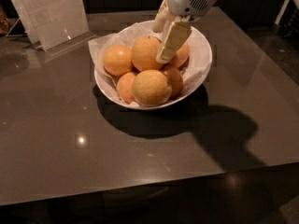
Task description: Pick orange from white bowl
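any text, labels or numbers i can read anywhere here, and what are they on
The sign, back left: printed lines, too blurred to read.
The gripper, over the bowl: no label visible, only a vent grille on its housing.
No other text shows.

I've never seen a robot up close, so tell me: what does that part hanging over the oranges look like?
The tool, above the white bowl, has a rounded white casing with a small grille of dark dots, and a flat, cream-yellow paddle-like piece below it. No cables or markings show.
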You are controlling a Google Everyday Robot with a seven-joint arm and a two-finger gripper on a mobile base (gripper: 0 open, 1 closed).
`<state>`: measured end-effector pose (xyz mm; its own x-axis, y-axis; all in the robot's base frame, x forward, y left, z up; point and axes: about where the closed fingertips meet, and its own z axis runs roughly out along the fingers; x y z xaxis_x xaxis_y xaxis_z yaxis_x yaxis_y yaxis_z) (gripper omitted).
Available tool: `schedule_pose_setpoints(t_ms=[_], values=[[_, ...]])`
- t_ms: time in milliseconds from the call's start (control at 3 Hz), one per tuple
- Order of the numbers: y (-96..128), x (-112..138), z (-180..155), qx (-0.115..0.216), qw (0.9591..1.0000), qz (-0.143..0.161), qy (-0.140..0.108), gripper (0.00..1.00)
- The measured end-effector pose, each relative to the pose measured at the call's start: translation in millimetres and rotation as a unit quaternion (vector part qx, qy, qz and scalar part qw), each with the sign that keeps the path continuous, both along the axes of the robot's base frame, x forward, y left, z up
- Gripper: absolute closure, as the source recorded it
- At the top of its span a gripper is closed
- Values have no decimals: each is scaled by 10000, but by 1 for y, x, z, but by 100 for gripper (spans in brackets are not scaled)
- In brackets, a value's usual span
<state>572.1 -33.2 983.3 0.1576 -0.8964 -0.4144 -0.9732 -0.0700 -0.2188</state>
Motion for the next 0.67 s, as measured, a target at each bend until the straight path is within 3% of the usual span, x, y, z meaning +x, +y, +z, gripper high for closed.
schedule_pose_setpoints(t_ms=[333,667], values=[[9,9,-6,-7,9999,93,57,17],[18,16,-10,13,9998,144,102,17]])
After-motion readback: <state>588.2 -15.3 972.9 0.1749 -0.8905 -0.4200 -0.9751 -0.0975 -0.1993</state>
